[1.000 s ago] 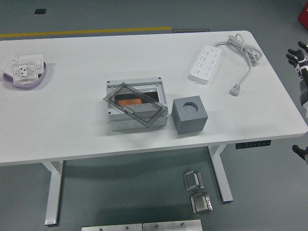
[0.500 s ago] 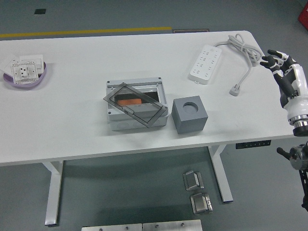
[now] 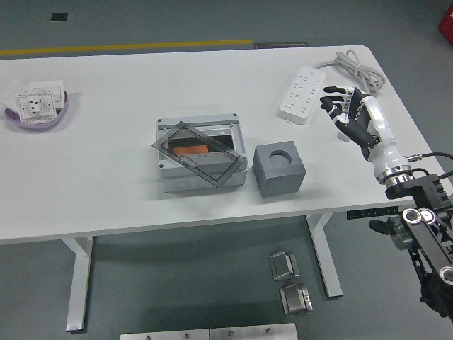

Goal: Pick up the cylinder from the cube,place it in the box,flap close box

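A grey cube (image 3: 279,168) with an empty round hole in its top stands right of the grey box (image 3: 200,156). The box's smoky see-through lid (image 3: 197,154) lies tilted and skewed over the opening, and an orange object (image 3: 188,149) shows through it inside the box. My right hand (image 3: 345,108) reaches in from the right, fingers spread and holding nothing, above the table to the right of the cube and apart from it. No left arm shows.
A white power strip (image 3: 302,93) with its coiled cable (image 3: 357,71) lies at the back right, just beyond my hand. A purple bowl (image 3: 39,108) holding white wall sockets sits at the far left edge. Metal parts lie on the floor under the table.
My right hand has come in from the right edge, moving left over the table past the power cable's plug. The box, lid and cube have not moved.
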You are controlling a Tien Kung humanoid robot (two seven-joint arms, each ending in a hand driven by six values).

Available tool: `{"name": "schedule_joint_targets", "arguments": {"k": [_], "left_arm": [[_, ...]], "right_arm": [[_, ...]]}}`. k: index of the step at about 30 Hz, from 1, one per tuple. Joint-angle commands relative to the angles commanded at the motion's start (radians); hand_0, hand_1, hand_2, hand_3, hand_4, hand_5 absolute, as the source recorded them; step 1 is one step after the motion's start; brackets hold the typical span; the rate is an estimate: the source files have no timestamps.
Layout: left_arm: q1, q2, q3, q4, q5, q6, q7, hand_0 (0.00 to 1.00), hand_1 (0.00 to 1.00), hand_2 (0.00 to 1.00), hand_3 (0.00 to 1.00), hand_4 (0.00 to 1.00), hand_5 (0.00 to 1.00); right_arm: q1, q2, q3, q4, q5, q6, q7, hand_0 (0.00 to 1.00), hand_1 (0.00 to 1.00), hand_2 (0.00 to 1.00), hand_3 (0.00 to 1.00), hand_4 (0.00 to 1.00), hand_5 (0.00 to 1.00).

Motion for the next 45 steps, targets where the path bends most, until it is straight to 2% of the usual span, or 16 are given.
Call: {"name": "schedule_joint_targets", "arguments": {"k": [5,8,9,10,16,22,25,28,33,34,42,45], "left_arm": [[-0.001,0.006,-0.004,0.000,0.004,0.002,0.002,0.635,0.642,0.638,0.697,0.666,0.289],[-0.002,0.008,-0.008,0.000,0.006,0.002,0.002,0.635,0.642,0.638,0.697,0.666,0.289],[-0.002,0.009,-0.012,0.000,0.009,0.003,0.003,0.635,0.642,0.638,0.697,0.666,0.289],[-0.003,0.010,-0.016,0.000,0.012,0.003,0.005,0.634,0.640,0.638,0.696,0.666,0.288],[-0.002,0.010,-0.027,0.000,0.022,0.004,0.011,0.634,0.640,0.638,0.695,0.667,0.288],[-0.003,0.011,-0.030,0.000,0.025,0.005,0.013,0.633,0.640,0.638,0.695,0.668,0.290],[-0.005,0.012,-0.031,0.000,0.029,0.005,0.013,0.633,0.640,0.638,0.695,0.668,0.290],[-0.005,0.012,-0.031,0.000,0.030,0.004,0.013,0.633,0.640,0.637,0.696,0.668,0.291],[-0.007,0.011,-0.032,0.000,0.034,0.004,0.014,0.633,0.640,0.637,0.696,0.668,0.291],[-0.007,0.011,-0.032,0.000,0.033,0.004,0.015,0.633,0.640,0.637,0.695,0.668,0.289],[-0.002,0.012,-0.031,0.000,0.032,0.003,0.015,0.633,0.640,0.637,0.697,0.669,0.290],[-0.001,0.011,-0.033,0.000,0.034,0.004,0.016,0.633,0.640,0.637,0.697,0.669,0.290]], "right_arm": [[0.008,0.010,-0.035,0.030,-0.114,-0.073,-0.005,0.757,0.687,0.681,0.679,0.781,0.533],[0.016,0.011,-0.058,0.047,-0.197,-0.093,-0.022,0.757,0.687,0.681,0.679,0.781,0.533],[0.020,0.013,-0.069,0.050,-0.224,-0.094,-0.028,0.757,0.687,0.681,0.679,0.781,0.533],[0.024,0.016,-0.078,0.050,-0.245,-0.093,-0.033,0.756,0.685,0.684,0.680,0.761,0.468],[0.045,0.028,-0.122,0.068,-0.372,-0.083,-0.091,0.746,0.680,0.698,0.691,0.761,0.448],[0.076,-0.014,-0.179,0.093,-0.553,-0.061,-0.211,0.743,0.692,0.714,0.703,0.764,0.435],[0.095,-0.030,-0.221,0.089,-0.637,-0.059,-0.244,0.743,0.692,0.714,0.703,0.764,0.435],[0.104,-0.026,-0.246,0.082,-0.692,-0.065,-0.253,0.748,0.699,0.724,0.715,0.756,0.413],[0.115,-0.014,-0.270,0.068,-0.695,-0.083,-0.241,0.748,0.699,0.724,0.715,0.756,0.413],[0.116,-0.013,-0.273,0.066,-0.694,-0.086,-0.238,0.748,0.696,0.719,0.710,0.749,0.385],[0.110,-0.018,-0.273,0.026,-0.723,-0.105,-0.229,0.736,0.694,0.717,0.707,0.747,0.355],[0.097,-0.010,-0.258,0.007,-0.684,-0.118,-0.213,0.736,0.694,0.717,0.707,0.747,0.355]]}}
